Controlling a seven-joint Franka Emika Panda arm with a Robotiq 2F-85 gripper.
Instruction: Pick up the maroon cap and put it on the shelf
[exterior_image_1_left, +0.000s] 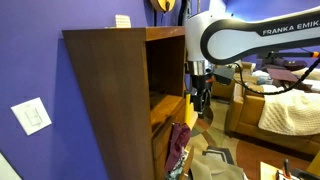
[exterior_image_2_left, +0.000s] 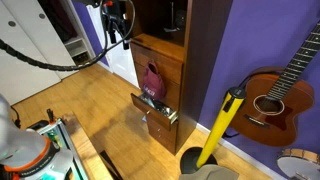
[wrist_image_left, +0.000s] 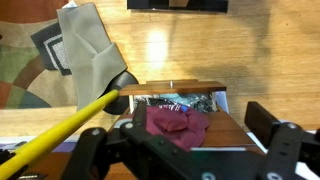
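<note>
Shows the small floppy dark maroon-red cloth cap (wrist_image_left: 178, 122) hanging against the drawer fronts of the tall brown wooden cabinet (exterior_image_2_left: 205, 60); finds the black Robotiq gripper (exterior_image_2_left: 122, 40) spread wide, empty, apart from it.

Maroon cap (wrist_image_left: 178, 122), small, soft and crumpled, dark red cloth, hanging against the drawer fronts just above the open drawer of the shelf (exterior_image_2_left: 196, 70), a tall upright brown wooden cabinet with a plain dark side panel
</note>
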